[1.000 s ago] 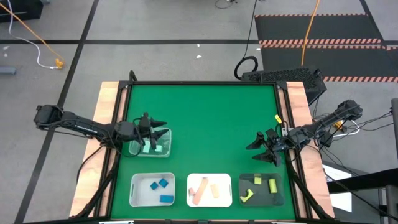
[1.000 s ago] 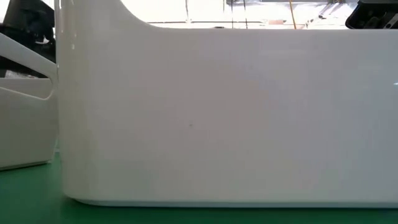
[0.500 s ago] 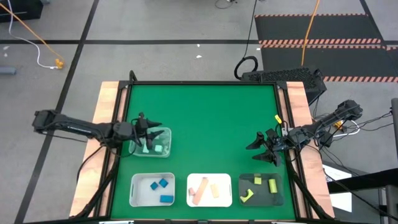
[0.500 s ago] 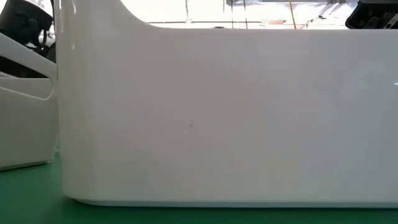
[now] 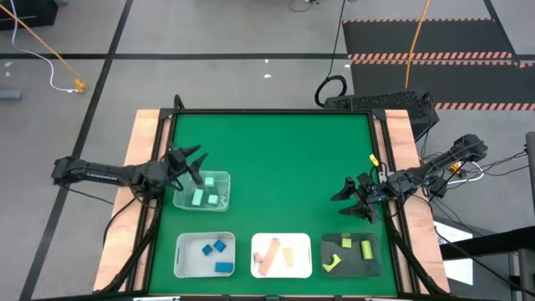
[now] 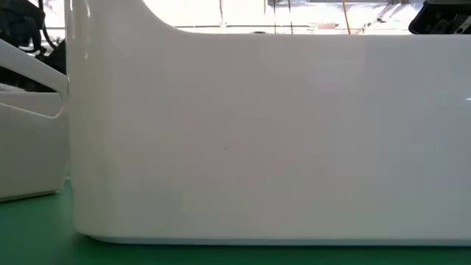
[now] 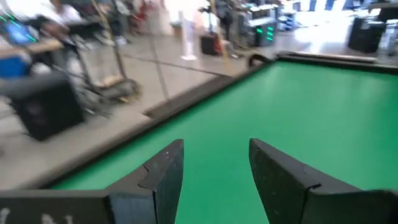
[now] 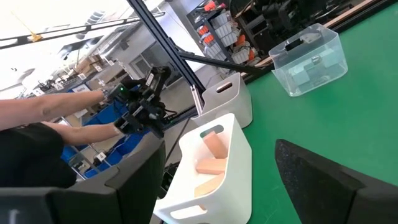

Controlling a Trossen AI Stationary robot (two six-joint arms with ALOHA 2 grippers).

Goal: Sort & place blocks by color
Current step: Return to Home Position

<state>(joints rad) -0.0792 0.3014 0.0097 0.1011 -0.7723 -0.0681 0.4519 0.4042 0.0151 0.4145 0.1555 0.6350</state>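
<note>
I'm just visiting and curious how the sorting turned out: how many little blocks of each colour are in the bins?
Blue blocks: 3
Mint-teal blocks: 3
Tan-pink blocks: 3
Yellow-green blocks: 3
Total: 12

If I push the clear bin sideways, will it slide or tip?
Probably slides: the clear bin sits flat on the green mat. Likely light, with see-through walls and only a few mint blocks inside, so it may skid easily.
</note>
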